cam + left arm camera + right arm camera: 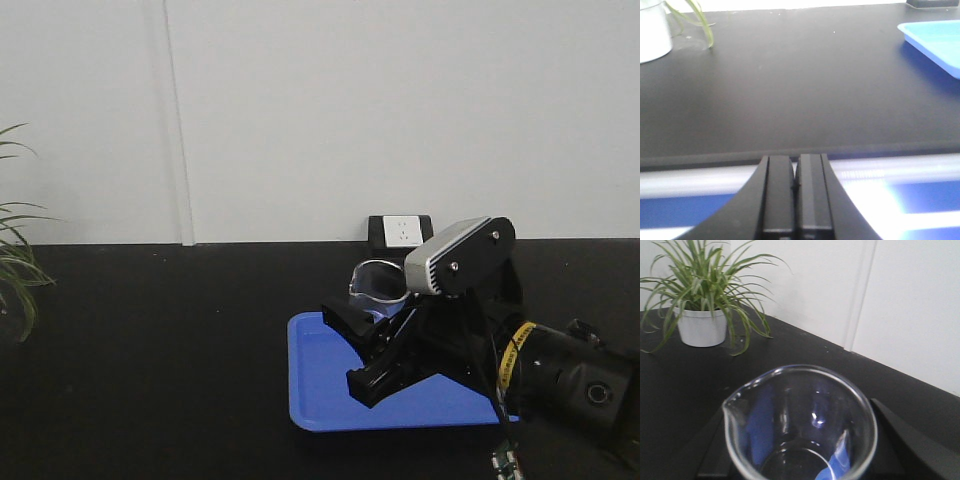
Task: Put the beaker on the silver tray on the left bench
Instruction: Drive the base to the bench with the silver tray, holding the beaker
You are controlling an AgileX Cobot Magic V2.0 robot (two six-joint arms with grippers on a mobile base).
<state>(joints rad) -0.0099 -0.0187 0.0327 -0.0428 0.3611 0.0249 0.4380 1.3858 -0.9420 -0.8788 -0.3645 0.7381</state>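
The beaker (378, 283), small and of clear glass with a pouring lip, sits between the black fingers of my right gripper (358, 345) over the back part of a blue tray (320, 400). From the right wrist, the beaker (800, 425) fills the lower frame, blue showing through its glass, and the right gripper (800, 452) is shut on it, one finger (905, 440) on each side. My left gripper (795, 170) is shut on nothing, hovering at the near edge of a black counter (790, 90). The silver tray and the left bench are out of view.
A black-framed white wall socket (400, 232) stands on the back edge of the counter, against the white wall. A potted spider plant (705, 295) in a white pot (652, 30) stands far left. A corner of the blue tray (935, 37) shows in the left wrist view.
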